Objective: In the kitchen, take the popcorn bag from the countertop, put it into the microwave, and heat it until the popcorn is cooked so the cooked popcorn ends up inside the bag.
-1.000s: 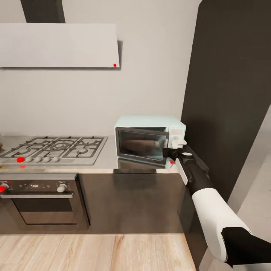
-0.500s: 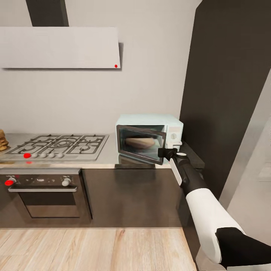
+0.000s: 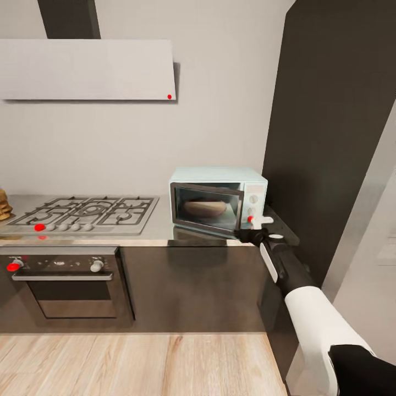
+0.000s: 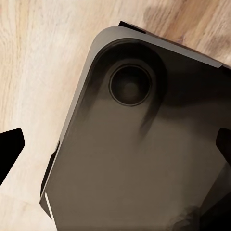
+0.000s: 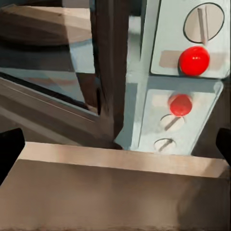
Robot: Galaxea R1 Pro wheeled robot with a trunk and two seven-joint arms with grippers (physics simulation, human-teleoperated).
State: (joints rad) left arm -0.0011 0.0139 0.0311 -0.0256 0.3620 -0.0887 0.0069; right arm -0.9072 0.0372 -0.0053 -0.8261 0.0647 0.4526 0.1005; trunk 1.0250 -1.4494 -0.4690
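The small tan-brown paper popcorn bag (image 3: 204, 208) sits inside the pale mint-blue box microwave (image 3: 219, 199) on the grey steel desk (image 3: 159, 231); it looks light, soft and crushable, best held gently by its rim. The right gripper (image 3: 254, 233) reaches out low before the control panel, fingers apart and empty; the left's fingers likewise apart

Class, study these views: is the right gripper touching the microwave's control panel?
Cannot tell. In the head view the right gripper overlaps the control panel of the microwave; the right wrist view shows a red dot, but neither contact nor gap plainly.
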